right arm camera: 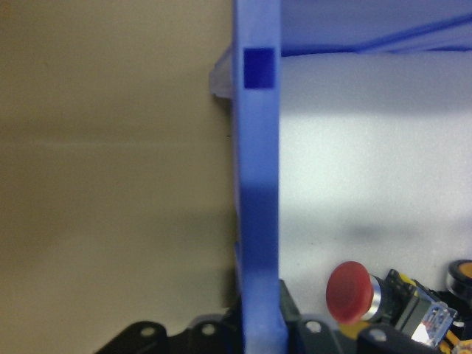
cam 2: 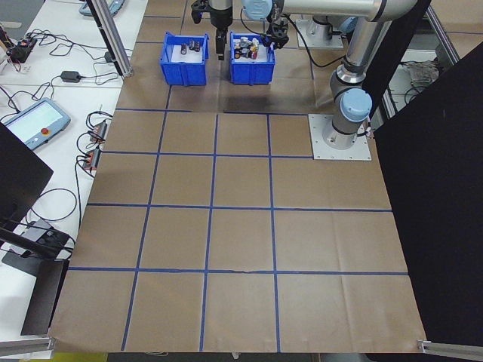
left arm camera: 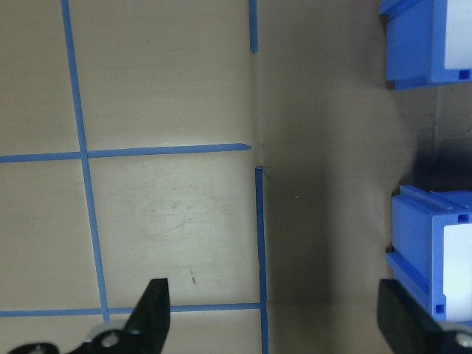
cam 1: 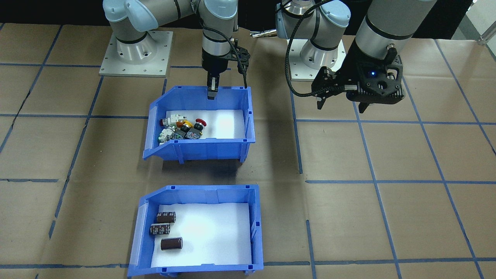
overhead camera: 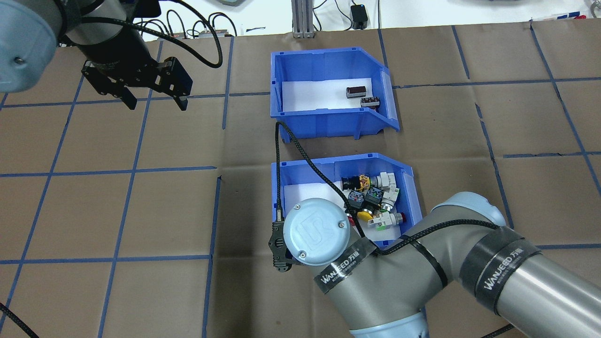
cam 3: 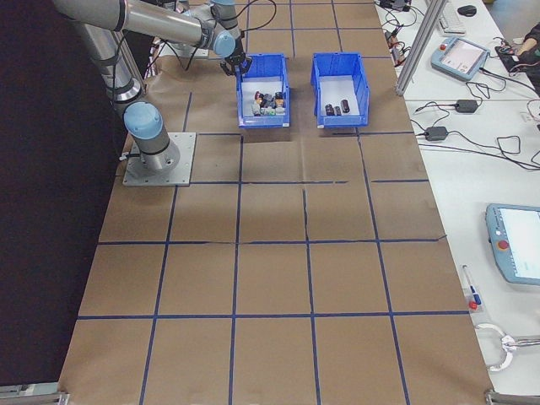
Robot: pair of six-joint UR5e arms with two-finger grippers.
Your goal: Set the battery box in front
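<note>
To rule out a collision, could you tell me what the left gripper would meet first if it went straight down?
Probably only the bare paper-covered table: the left gripper hangs open, with both blue bins off to one side.

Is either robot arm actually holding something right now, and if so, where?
The right pincer grips the switch bin by its rear wall's rim. The left pincer is open and empty.

On my right arm (overhead camera: 422,277) two black bands each carry white lettering, "WANJEED", followed by two Chinese characters I cannot make out (one band sits near the wrist, the other further up the forearm). The round grey-blue cap (overhead camera: 317,230) on my wrist joint bears an embossed "UR" mark. The printing on the dark cells is too small to read.
</note>
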